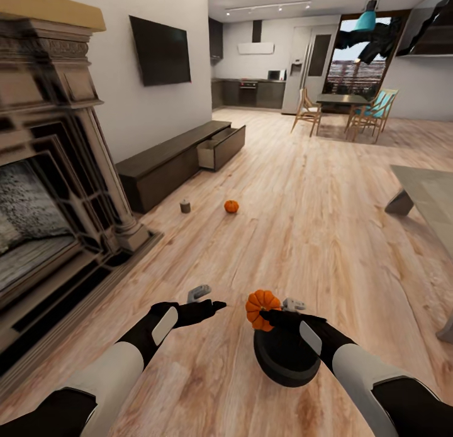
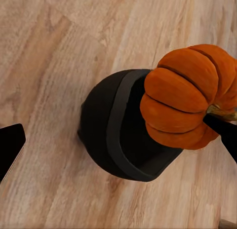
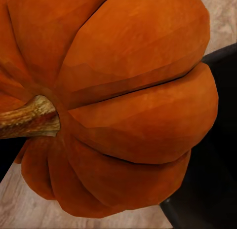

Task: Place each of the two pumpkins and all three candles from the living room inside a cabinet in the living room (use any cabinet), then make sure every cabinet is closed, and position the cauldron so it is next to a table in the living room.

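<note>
Pumpkin [image 1: 261, 309], pinched in the right gripper [image 1: 277, 316] above the cauldron [image 1: 286, 358], must travel far-left to the cabinet [image 1: 182, 157], whose open drawer [image 1: 217, 149] gapes; left gripper [image 1: 204, 302] spread, empty.

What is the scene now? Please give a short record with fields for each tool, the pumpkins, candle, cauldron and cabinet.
right tool: shut on held pumpkin, above the cauldron
left tool: open, holds nothing
cauldron: black, on the wooden floor, under the right arm
second pumpkin: on the floor, in front of the cabinet
candle: on the floor, beside the second pumpkin, apart from it
cabinet: one drawer at the far end is open
table: at the right edge, partly in view
</note>
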`<state>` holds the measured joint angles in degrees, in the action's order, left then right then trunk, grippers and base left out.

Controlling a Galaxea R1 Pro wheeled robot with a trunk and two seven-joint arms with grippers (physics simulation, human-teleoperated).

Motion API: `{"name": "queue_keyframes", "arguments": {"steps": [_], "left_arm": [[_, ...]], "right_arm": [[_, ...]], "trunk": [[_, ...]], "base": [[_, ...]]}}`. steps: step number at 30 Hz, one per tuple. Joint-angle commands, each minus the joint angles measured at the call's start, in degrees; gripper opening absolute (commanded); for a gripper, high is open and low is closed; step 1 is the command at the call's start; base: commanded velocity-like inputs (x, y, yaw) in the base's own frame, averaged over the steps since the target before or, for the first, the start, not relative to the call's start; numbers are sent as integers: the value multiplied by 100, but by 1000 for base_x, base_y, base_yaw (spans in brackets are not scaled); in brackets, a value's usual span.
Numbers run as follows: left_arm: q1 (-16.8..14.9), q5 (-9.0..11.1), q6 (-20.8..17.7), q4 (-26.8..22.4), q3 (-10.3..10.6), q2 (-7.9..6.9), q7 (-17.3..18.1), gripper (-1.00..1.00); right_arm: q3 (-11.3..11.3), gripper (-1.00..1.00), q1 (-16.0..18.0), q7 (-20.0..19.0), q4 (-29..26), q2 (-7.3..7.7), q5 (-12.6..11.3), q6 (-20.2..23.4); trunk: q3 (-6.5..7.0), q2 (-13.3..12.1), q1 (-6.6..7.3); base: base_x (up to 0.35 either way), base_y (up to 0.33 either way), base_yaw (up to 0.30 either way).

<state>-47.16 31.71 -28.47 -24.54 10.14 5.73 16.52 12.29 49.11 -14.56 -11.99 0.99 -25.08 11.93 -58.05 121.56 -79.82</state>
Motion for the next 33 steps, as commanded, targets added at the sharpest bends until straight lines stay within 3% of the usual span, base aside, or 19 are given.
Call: {"name": "queue_keyframes", "arguments": {"steps": [1,33], "left_arm": [[-4,20,-18,1,15,-1,1,100],[-4,20,-18,0,15,-1,9,100]], "right_arm": [[36,-100,2,-3,-14,6,-72,29],[36,-100,2,-46,-14,6,-76,29]], "trunk": [[3,2,1],[254,2,1]], "base": [[0,0,159],[0,0,14]]}}
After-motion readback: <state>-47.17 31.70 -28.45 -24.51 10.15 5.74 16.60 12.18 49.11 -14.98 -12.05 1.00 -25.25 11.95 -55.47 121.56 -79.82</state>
